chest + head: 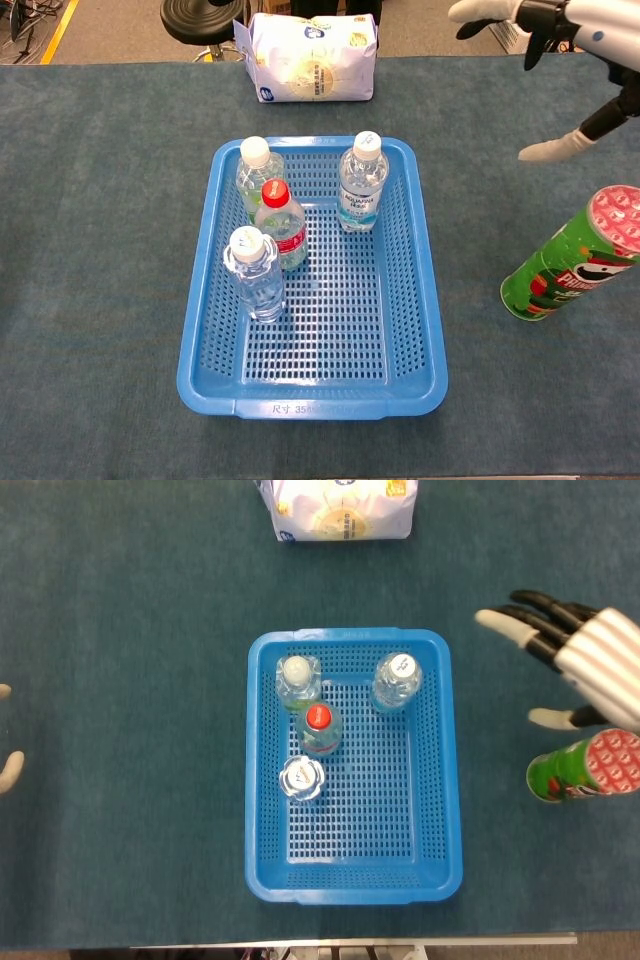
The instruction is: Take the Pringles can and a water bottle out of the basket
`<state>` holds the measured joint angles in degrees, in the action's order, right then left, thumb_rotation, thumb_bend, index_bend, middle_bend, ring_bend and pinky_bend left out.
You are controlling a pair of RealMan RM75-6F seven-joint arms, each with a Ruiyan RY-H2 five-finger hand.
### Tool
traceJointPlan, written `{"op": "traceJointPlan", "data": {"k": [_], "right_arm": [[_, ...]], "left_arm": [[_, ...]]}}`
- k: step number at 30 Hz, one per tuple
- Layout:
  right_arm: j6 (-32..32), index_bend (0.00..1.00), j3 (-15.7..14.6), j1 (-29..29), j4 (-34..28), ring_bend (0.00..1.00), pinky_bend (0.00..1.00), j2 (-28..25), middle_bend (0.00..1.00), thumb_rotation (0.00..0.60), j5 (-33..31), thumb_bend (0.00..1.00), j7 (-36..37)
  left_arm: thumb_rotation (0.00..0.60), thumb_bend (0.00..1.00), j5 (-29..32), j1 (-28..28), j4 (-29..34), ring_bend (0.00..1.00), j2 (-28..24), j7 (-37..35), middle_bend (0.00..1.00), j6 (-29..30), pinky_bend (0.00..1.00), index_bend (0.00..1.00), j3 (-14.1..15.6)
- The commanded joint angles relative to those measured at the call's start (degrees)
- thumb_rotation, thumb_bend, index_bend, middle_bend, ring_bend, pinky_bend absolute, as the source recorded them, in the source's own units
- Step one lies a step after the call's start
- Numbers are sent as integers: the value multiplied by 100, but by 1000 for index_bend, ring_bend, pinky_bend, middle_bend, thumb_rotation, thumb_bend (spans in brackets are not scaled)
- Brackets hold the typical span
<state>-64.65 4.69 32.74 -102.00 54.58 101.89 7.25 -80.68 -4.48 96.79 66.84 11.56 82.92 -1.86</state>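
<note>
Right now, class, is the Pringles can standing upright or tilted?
Upright. The Pringles can rests its base on the table right of the basket, top pointing up, with the right hand apart from it.

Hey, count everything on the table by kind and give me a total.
Bottles: 4
Pringles can: 1
Basket: 1
Bag: 1
Total: 7

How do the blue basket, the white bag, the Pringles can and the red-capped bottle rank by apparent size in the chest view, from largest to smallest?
1. blue basket
2. white bag, though it lies farther from the camera
3. Pringles can, upright and close to the bag, so this order is unsure
4. red-capped bottle
</note>
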Motion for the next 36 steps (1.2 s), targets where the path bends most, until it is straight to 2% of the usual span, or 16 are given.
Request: {"op": "traceJointPlan", "data": {"k": [1,10,17,29,36], "right_arm": [[305,100,108,280,136,134,395,207,207,600,-65,0,-37],[1224,105,227,959,450,163,428,677,226,600,-319,0,-446],[1761,118,195,1345,676,170,428,990,239,600,-455,0,-754],[2018,145,103,1705,1002,205,428,1390,275,600,-553,0,-852],[2164,205,32,1897,1150,252,443,1553,310,600,-589,0,-855]], "left_arm": [[600,246,-26,-23,14,101,-41,9,175,-9,342,244,-9],[600,246,-64,-176,11,100,-231,-9,176,-163,342,245,-79],[600,246,-75,-220,-8,100,-320,-67,176,-198,342,247,-96],[600,246,-62,-177,-60,100,-373,-202,176,-198,342,248,-35],[600,246,-43,-139,-118,100,-348,-263,176,-184,342,247,-4]]}}
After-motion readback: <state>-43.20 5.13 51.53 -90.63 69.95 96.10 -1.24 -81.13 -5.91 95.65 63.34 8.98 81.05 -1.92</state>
